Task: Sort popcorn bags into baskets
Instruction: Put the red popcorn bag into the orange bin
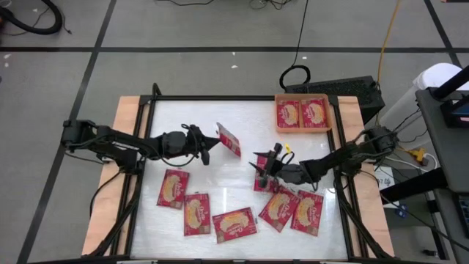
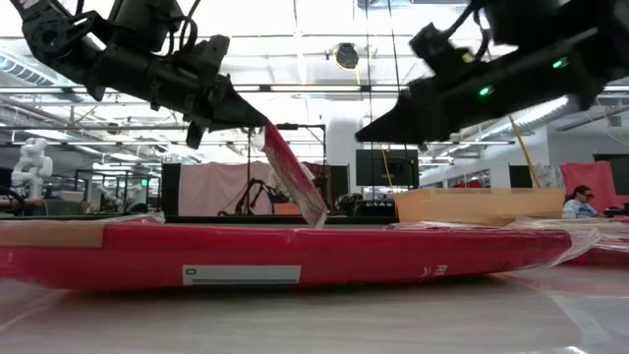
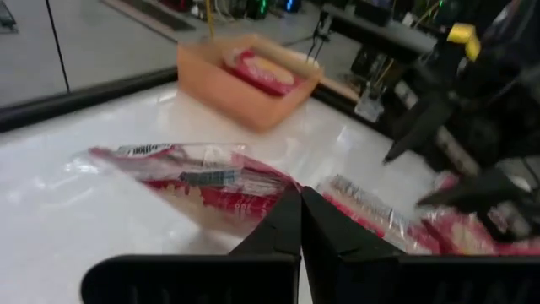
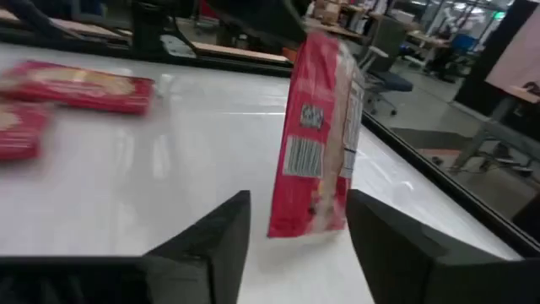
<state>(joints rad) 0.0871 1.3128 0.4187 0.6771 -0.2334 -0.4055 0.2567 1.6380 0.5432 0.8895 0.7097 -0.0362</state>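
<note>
My left gripper [image 1: 209, 147] is shut on a red popcorn bag [image 1: 229, 139] above the middle of the table; the bag also shows in the low view [image 2: 292, 175]. My right gripper [image 1: 262, 163] is open and empty, just right of that bag, raised over a packet [image 1: 261, 182] lying on the table. In the right wrist view the held bag [image 4: 316, 143] stands upright beyond the open fingers of my right gripper [image 4: 299, 232]. The orange tray [image 1: 275, 114] at the far right holds two packets lying flat. My left gripper pinches the bag's upper edge [image 3: 268, 190] between its two shut fingers. The fingers slant down from the table's left side [image 2: 257, 123]. The bag hangs tilted below them, its lower end [image 2: 314, 218] low over the table; whether it touches I cannot tell.
Several red packets lie flat toward the near edge [image 1: 174, 188], [image 1: 234, 224], [image 1: 308, 213]; one lies right before the low camera [image 2: 295, 256]. The tray also shows in the left wrist view [image 3: 245, 97]. A black frame [image 1: 220, 97] rims the table.
</note>
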